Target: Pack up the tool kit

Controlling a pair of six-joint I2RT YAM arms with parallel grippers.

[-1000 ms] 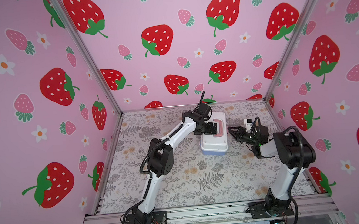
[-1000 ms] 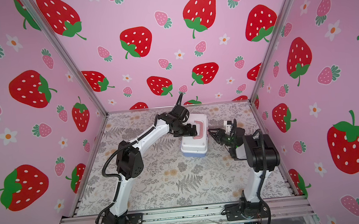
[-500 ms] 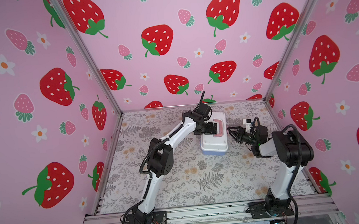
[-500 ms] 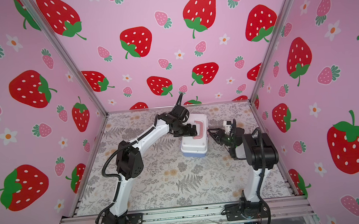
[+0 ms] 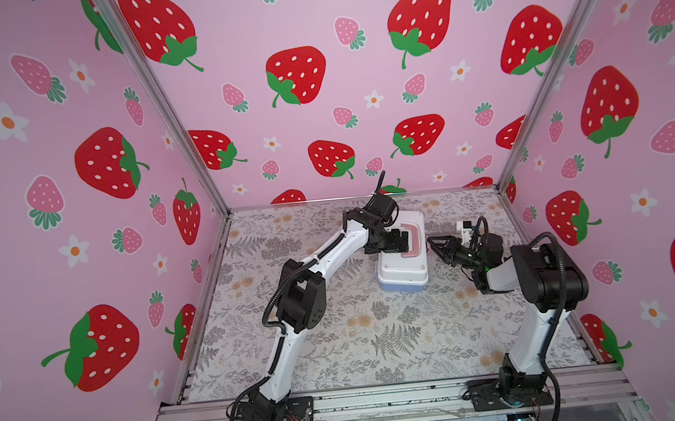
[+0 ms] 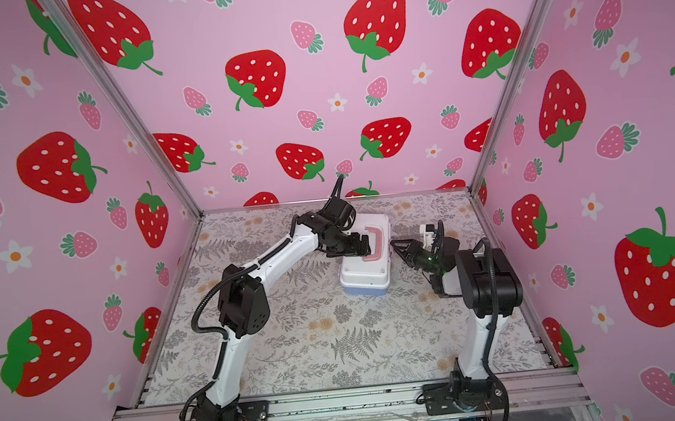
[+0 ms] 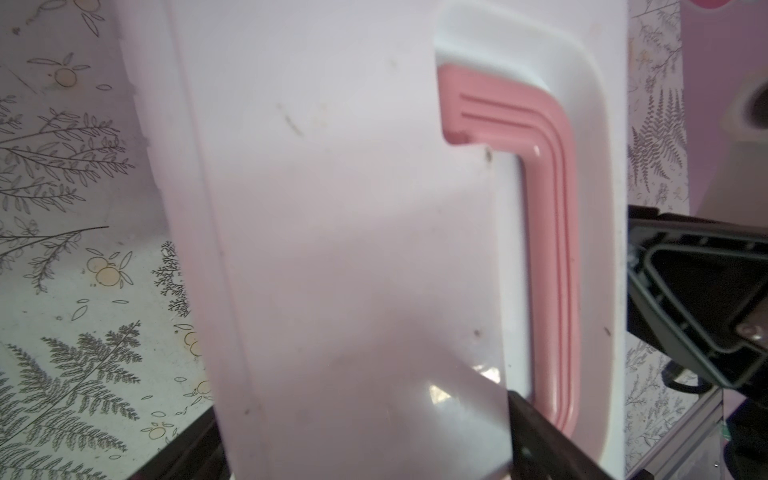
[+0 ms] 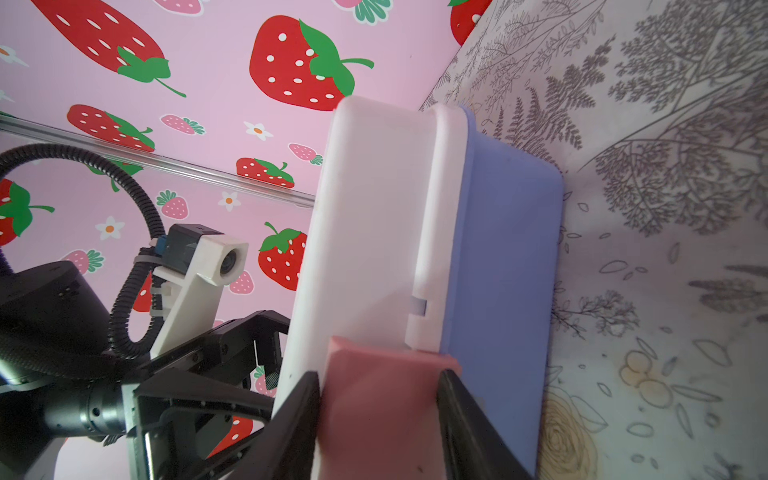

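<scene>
the tool kit point(image 5: 402, 272) is being kept closed on the counter point(image 5: 338, 336), just off the centre toward 1 o'clock, with its white lid point(image 7: 353, 208) seated on the blue base point(image 8: 498, 270).

the left tool point(image 5: 397, 240) is being held spread wide and laid over the white lid from the 9 o'clock side, beside the pink handle point(image 5: 413, 241). nothing is being pinched by it; the white lid is judged as being pressed down.

the right tool point(image 5: 434, 245) is being presented at the 3 o'clock side of the tool kit. compared with one second ago, it is being found slightly closer to the tool kit's wall, while the tool kit and the left tool are being found unmoved. in the right wrist view the pink latch point(image 8: 374, 411) is being straddled by the two fingers point(image 8: 297, 419), which appear to be touching its sides, so the pink latch is being pinched at a part-closed setting.

meaning for the task: packing is being judged as nearly complete, and the latching step is being carried out. a slip of the fingers off the pink latch is being regarded as the main risk, and the hold-down on the white lid is being relied upon until the pink latch is seated.
</scene>
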